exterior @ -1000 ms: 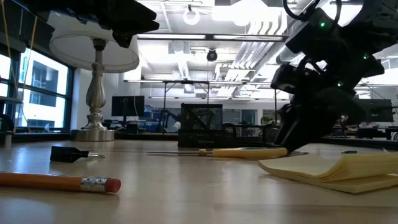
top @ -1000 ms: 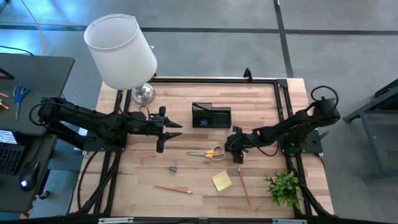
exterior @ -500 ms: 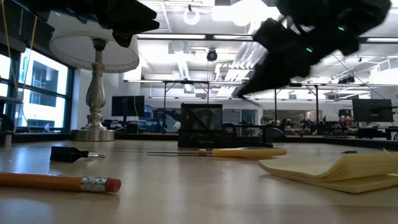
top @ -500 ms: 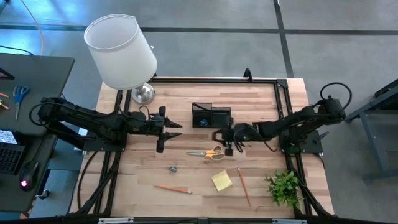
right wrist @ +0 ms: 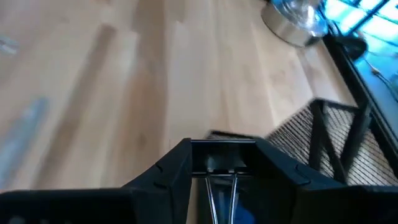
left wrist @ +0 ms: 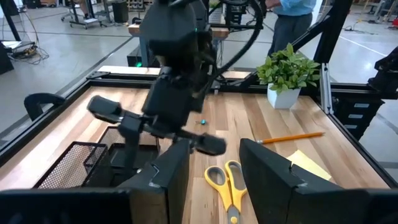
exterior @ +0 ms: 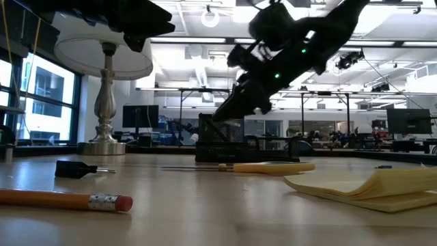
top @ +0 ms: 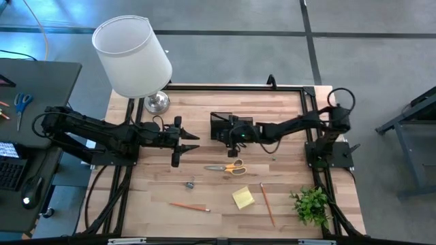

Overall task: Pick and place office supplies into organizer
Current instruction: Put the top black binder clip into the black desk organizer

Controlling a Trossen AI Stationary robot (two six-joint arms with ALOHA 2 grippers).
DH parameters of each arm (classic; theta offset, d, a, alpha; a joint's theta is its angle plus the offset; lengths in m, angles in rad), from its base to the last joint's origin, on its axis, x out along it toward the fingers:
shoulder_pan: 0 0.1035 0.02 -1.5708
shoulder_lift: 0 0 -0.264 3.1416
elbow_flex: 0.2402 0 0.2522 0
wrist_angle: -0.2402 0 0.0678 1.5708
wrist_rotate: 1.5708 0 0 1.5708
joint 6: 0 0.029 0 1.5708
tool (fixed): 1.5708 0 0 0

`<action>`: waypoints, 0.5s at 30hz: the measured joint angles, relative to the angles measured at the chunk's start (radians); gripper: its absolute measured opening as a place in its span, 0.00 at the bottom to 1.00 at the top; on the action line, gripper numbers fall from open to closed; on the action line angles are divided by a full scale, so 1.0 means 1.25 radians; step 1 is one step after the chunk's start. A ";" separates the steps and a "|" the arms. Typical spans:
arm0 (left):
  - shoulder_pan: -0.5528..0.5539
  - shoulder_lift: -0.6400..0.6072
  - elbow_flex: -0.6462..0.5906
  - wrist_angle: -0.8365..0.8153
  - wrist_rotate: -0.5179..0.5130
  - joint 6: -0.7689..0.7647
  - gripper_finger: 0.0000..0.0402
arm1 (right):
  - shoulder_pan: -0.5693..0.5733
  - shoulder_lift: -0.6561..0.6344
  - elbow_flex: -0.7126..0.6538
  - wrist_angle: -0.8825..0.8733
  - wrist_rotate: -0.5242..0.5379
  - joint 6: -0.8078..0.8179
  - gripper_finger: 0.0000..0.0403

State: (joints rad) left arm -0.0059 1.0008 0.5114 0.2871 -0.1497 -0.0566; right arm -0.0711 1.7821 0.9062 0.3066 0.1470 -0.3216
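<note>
The black mesh organizer [top: 240, 127] stands at the table's far middle. My right gripper [top: 230, 129] hangs just above it, shut on a small black binder clip [right wrist: 222, 155]; the low view shows this gripper [exterior: 231, 111] slanting down over the organizer [exterior: 222, 137]. My left gripper [top: 182, 141] waits open and level, left of the organizer, with nothing between its fingers [left wrist: 214, 180]. Yellow-handled scissors [top: 228, 167], a second binder clip [top: 190, 182], two pencils [top: 189, 206] [top: 267, 204] and a yellow sticky-note pad [top: 243, 197] lie flat on the wood. My right gripper pinches the binder clip's black body [right wrist: 222, 163] between its two fingertips, with the clip's wire handles [right wrist: 219, 193] running back between the fingers. The fingers come slanting down from the table's right side. The clip is lifted clear, above the organizer.
A white-shaded lamp [top: 133, 58] stands at the far left corner, and a small green plant [top: 312, 204] at the near right corner. A tiny blue eraser [top: 274, 159] lies right of the scissors. The sticky-note pad lies between the scissors and the near edge.
My right gripper has risen from the table beside the scissors and swung toward the table's far left, ending over the organizer. It has rolled about its own line on the way. The left arm has kept still.
</note>
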 joint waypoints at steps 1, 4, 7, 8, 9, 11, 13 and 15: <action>0.000 0.000 0.000 0.000 0.000 0.000 0.33 | -0.003 0.007 0.013 -0.015 0.018 -0.001 0.32; 0.000 0.000 0.000 0.000 0.000 0.000 0.33 | -0.013 0.016 0.045 -0.049 0.035 -0.001 0.32; 0.000 0.000 0.000 0.000 0.000 0.000 0.33 | -0.018 0.016 0.060 -0.067 0.040 -0.001 0.32; 0.000 0.000 0.000 0.000 0.000 0.000 0.33 | -0.020 0.016 0.061 -0.068 0.047 -0.001 0.32; 0.000 0.000 0.000 0.000 0.000 0.000 0.33 | -0.022 0.016 0.061 -0.068 0.054 -0.001 0.32; 0.000 0.000 0.000 0.000 0.000 0.000 0.33 | -0.025 0.016 0.061 -0.080 0.065 0.008 0.33; 0.000 0.000 0.000 0.000 0.000 0.000 0.33 | -0.029 0.016 0.061 -0.094 0.065 0.024 0.35; 0.000 0.000 0.000 0.000 0.000 0.000 0.33 | -0.032 0.016 0.061 -0.108 0.063 0.027 0.37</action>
State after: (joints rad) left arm -0.0059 1.0008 0.5114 0.2867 -0.1500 -0.0563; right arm -0.1112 1.8027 0.9825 0.1711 0.2263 -0.2878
